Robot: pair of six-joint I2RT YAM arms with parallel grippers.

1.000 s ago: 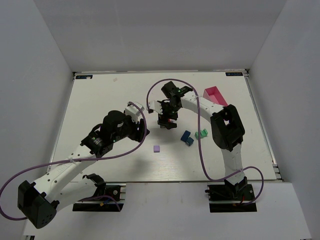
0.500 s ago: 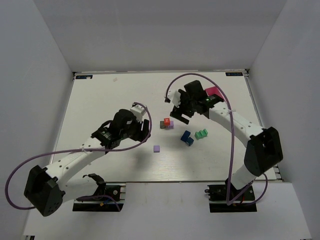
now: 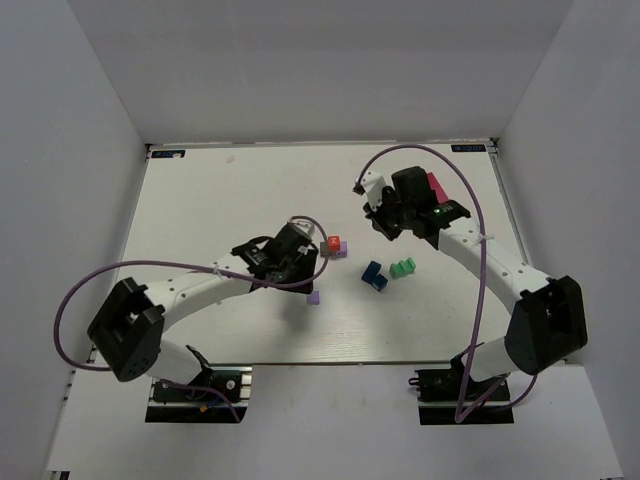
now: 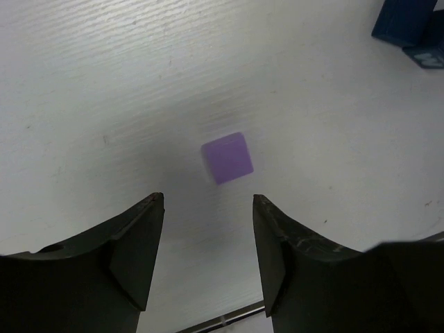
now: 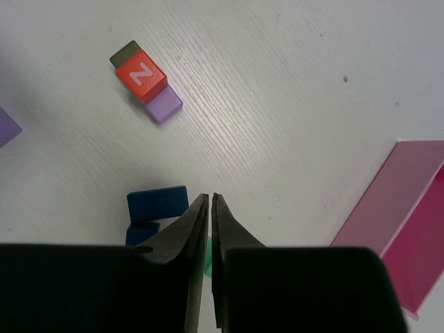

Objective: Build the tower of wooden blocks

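Now the right arm has pulled clear: a second ago it was bent low over the tower (image 3: 333, 246), and it has swung back toward the pink tray (image 5: 409, 222). The right fingers (image 5: 198, 229), wide apart a moment ago, have come together on nothing, with no block between them. That reads as a drop-off done. The tower stands alone near the middle of the counter (image 3: 200, 200), a red piece with grey and lilac showing beside it. From these angles I can't say for sure how the three are layered.

Meanwhile the left arm has swept in from the left side and now hangs above the loose lilac block (image 4: 227, 158). The left fingers (image 4: 142, 229) are spread, holding nothing, and the block lies flat on the counter just ahead of the gap, touching neither tip. It sits near the tower, a short way toward the arm bases.

So the turn passes to the left arm, by my reckoning, with the lilac block as the next candidate. It would need to drop lower and ease forward to straddle the block. The blue blocks (image 3: 374, 276) and the green block (image 3: 403, 268) lie untouched to the right of the tower, so plenty of stacking remains
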